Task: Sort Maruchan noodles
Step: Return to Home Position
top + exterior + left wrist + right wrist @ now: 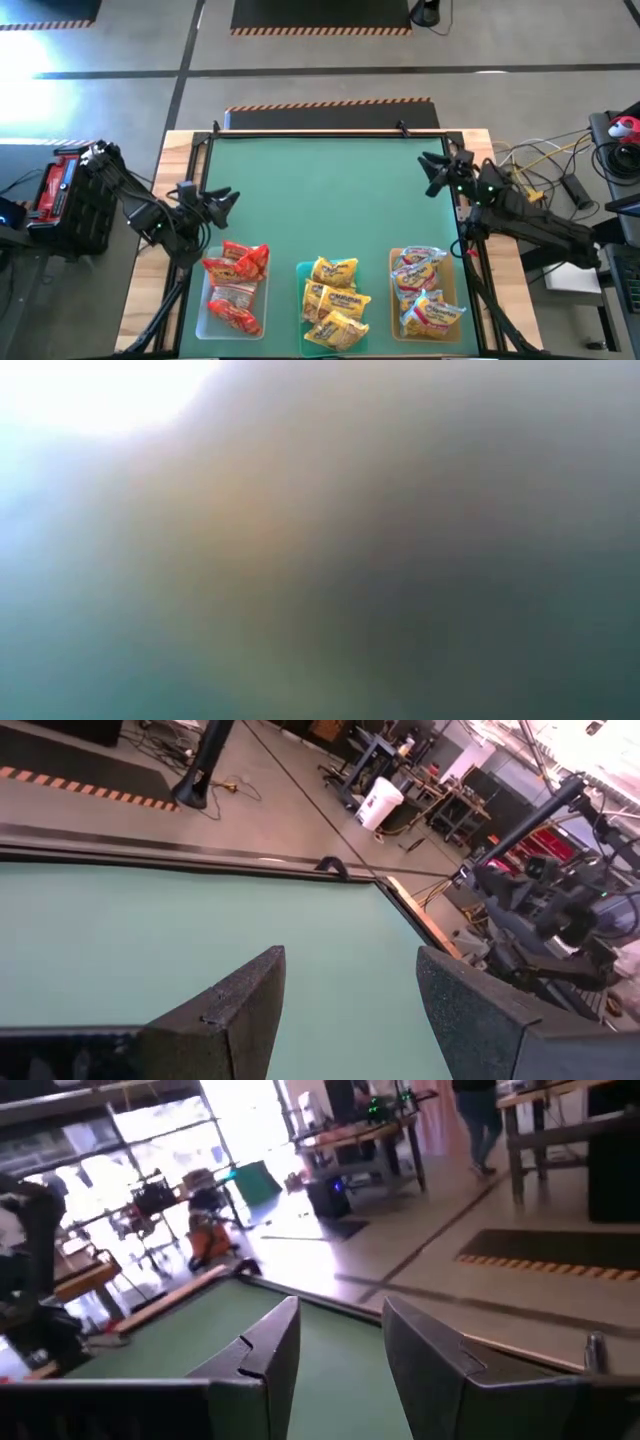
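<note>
Sorting judged done; homing step in hand.
Maruchan noodles (335, 300) are found colour-grouped in three trays (205, 325); left gripper (222, 197) and right gripper (432, 168) are held spread, empty, at the table (330, 200) sides (next: arms to be tucked home).

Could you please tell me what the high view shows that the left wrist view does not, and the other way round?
Only the high view shows the three trays in a row at the picture's bottom: red packets in the clear tray, yellow packets in the teal tray, and yellow-orange packets in the amber tray. Only the left wrist view shows the room beyond the table, with a white bucket on the floor. Both show the green table mat, the left gripper, which is open and empty, and the right arm.
</note>
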Tool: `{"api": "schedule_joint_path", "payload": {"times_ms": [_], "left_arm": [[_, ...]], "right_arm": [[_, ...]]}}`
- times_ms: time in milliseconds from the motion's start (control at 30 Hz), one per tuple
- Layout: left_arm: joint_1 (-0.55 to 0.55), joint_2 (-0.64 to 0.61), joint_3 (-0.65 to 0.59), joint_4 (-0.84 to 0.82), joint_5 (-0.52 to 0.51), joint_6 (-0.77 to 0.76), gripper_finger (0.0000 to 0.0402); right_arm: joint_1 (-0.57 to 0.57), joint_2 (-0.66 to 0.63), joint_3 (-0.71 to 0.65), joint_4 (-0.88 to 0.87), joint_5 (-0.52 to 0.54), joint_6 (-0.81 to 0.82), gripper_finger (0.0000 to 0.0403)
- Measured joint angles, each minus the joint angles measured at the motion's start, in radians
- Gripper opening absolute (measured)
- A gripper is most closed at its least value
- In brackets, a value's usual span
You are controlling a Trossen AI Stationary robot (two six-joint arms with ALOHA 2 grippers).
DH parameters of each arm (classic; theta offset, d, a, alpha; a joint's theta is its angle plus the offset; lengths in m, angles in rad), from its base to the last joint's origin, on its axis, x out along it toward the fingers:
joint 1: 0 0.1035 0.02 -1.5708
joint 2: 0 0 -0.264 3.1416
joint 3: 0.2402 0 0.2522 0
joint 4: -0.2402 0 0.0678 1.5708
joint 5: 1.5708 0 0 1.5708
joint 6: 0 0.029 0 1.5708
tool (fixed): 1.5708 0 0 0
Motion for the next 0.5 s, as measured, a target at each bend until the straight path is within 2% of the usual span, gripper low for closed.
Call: {"api": "schedule_joint_path", "payload": {"times_ms": [233,500], "left_arm": [[0.008,-0.002,0.000,0.000,0.000,0.033,0.0210],[0.008,-0.002,0.000,0.012,0.001,0.049,0.0210]], "right_arm": [[0.000,0.002,-0.144,0.234,0.000,-0.002,0.0132],[0.000,0.002,-0.233,0.307,0.001,-0.019,0.0132]]}}
